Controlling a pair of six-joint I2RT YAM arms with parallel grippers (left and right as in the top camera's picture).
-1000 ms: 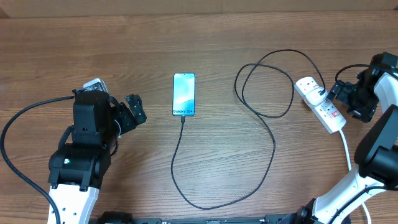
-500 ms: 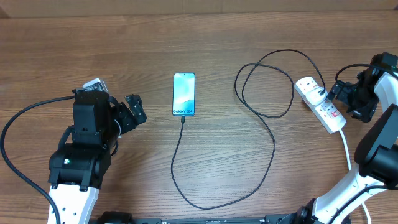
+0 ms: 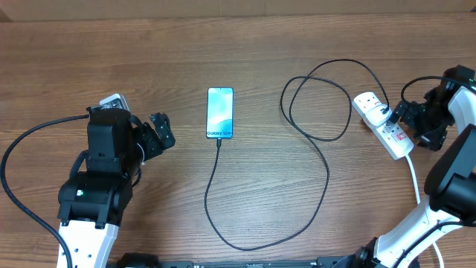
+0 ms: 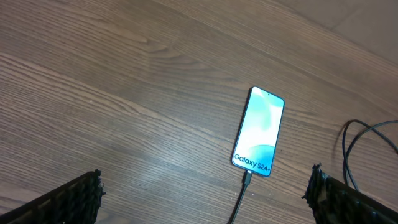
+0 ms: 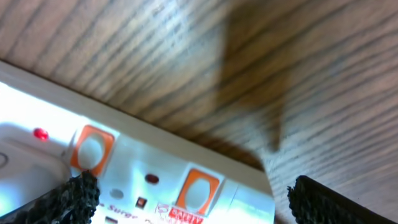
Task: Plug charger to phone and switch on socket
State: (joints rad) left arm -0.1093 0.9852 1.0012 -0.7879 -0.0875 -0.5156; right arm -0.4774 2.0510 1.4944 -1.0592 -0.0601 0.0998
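Overhead view: phone [image 3: 220,112] lies flat on the wooden table [image 3: 260,45], left of centre, screen up and lit light blue, "Galaxy S24" strip at its near end. The charger [image 3: 327,175] runs from the phone's near edge, sweeps down towards the front of the table, climbs on the right and makes a loose double loop before reaching the socket [image 3: 383,124]. The socket sits at the far right, lying at a slant, with its thick white cord [image 3: 413,179] trailing to the front edge.

Left gripper [image 3: 160,132] – jaws spread wide, nothing between them, just left of the phone and apart from it. The left wrist view shows both fingers at the bottom corners of the frame, with the phone between and beyond them. The charger's small plug [image 4: 247,179] meets the phone's bottom edge and looks seated.

Right gripper [image 3: 407,123] – jaws likewise spread and empty, at the right side of the socket. Contact cannot be told from overhead. The right wrist view looks closely at the socket's white face: two orange-rimmed switches [image 5: 90,149] side by side and a small red light [image 5: 41,133] glowing at the left
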